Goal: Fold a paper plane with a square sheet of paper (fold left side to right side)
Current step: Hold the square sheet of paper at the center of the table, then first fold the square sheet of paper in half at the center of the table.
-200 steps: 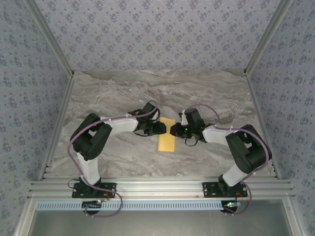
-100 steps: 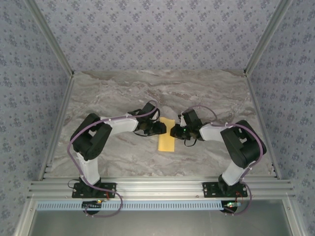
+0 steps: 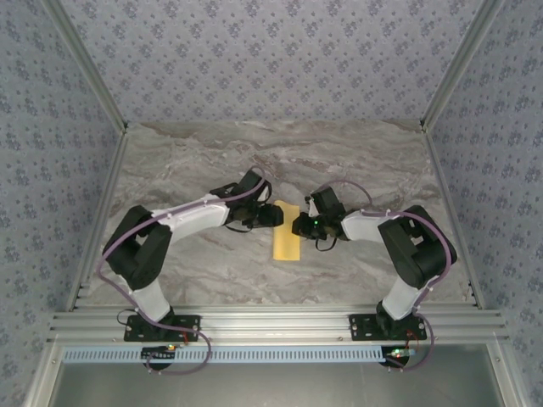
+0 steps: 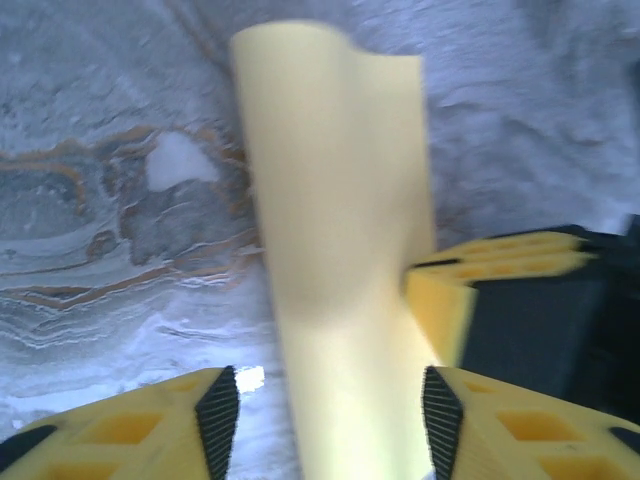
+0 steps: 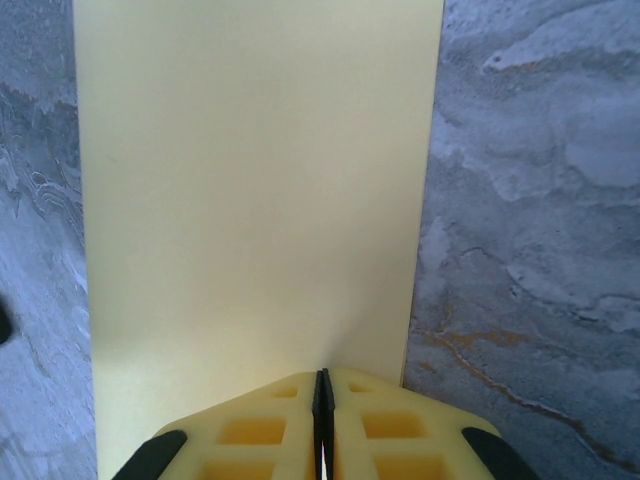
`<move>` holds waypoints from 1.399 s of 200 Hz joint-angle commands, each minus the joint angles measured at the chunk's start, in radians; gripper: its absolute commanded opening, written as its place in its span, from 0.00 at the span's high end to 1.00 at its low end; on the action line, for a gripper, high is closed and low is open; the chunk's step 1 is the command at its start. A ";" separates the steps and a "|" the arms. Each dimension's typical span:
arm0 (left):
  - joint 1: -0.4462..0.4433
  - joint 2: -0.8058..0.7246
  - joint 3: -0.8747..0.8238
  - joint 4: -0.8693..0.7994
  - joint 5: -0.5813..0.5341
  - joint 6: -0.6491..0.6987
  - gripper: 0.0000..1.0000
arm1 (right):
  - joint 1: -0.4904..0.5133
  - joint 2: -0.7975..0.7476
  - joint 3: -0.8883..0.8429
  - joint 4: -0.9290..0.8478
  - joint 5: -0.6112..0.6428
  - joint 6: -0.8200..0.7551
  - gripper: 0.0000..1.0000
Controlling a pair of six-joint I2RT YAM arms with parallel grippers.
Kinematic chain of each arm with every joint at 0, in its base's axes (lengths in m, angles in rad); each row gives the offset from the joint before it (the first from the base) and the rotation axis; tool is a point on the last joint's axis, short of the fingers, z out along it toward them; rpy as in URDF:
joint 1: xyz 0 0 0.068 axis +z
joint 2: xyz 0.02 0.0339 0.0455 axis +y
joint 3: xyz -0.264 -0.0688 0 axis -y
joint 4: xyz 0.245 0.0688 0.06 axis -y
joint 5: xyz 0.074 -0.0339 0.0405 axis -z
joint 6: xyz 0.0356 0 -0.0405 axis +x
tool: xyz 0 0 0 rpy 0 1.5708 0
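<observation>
At the middle of the table (image 3: 187, 161), btw the two arms, the square sheet of paper (image 3: 287, 242) lies as a narrow strip, its long side running away from the bases. The left fingers (image 4: 218, 412) stand apart w/ the strip btw them. In the left wrist view the far end of the strip bows up off the table, and I see no pad clearly pressing it. The right fingers (image 5: 300, 405) are together, tips on one long edge of the paper. I cannot tell if they nip that edge or only press on it.

My judgement: you are at flattening the left-to-right fold, and the crease is not set yet. To do it well:
- Use the right fingers as anchor, w/o dragging. Thin paper slides easily on this smooth table.
- Check first that the long edges lie one over the other. They look parallel in the right wrist view.
- Bring the left fingers lower and stroke away from the anchor, toward the bowed end. Pushing toward the anchor will prob. buckle the sheet.
- Go slow and light, since a hard press may tear or skew it.
- Lift the anchor only after the bow is flat.
</observation>
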 commanded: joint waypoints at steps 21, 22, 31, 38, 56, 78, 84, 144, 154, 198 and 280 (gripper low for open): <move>0.001 0.017 -0.028 0.155 0.187 -0.045 0.65 | 0.009 0.044 -0.009 -0.130 0.075 -0.004 0.90; 0.001 0.019 -0.029 0.161 0.192 -0.048 0.65 | 0.009 0.045 -0.009 -0.129 0.075 -0.004 0.90; -0.001 0.040 -0.034 0.207 0.232 -0.066 0.69 | 0.009 0.046 -0.007 -0.131 0.075 -0.006 0.90; -0.001 0.058 -0.035 0.236 0.260 -0.078 0.70 | 0.010 0.046 -0.005 -0.134 0.075 -0.007 0.90; -0.004 0.097 -0.034 0.275 0.289 -0.094 0.72 | 0.013 0.048 0.001 -0.141 0.079 -0.011 0.90; -0.004 0.129 -0.033 0.247 0.256 -0.083 0.73 | 0.017 0.051 0.008 -0.155 0.083 -0.017 0.90; -0.005 0.134 -0.033 0.227 0.238 -0.076 0.73 | 0.016 0.052 0.009 -0.157 0.083 -0.019 0.90; -0.005 0.169 -0.063 0.123 0.109 -0.026 0.76 | 0.020 0.056 0.017 -0.186 0.092 -0.028 0.90; -0.003 0.169 -0.075 0.127 0.097 -0.026 0.77 | 0.020 0.055 0.015 -0.197 0.095 -0.028 0.90; 0.015 0.133 -0.107 0.113 0.076 -0.013 0.77 | 0.018 0.051 0.003 -0.226 0.102 -0.062 0.90; 0.078 -0.054 -0.186 0.208 0.183 0.000 0.78 | 0.026 0.037 0.007 -0.220 0.094 -0.066 0.90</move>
